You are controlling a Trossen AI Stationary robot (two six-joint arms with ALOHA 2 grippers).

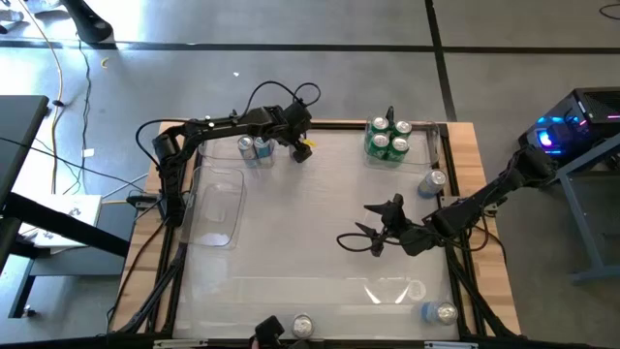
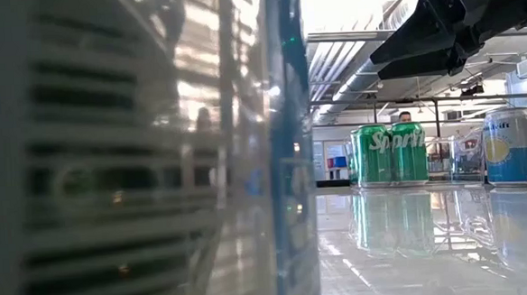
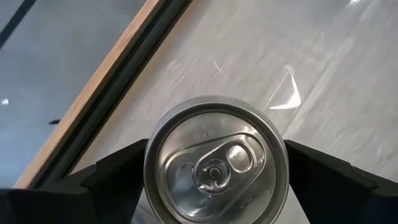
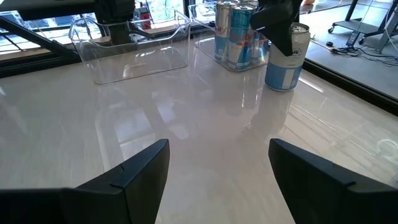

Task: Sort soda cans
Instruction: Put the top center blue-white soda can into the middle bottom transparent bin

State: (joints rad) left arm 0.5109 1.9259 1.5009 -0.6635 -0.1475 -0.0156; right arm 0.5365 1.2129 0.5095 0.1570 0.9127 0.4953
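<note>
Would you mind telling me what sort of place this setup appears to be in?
Probably a robotics lab or workshop. Two arms work at a wood-edged table on a bare concrete floor, loose cables trail beside it, and exposed ceiling ducts show beyond the green cans.
</note>
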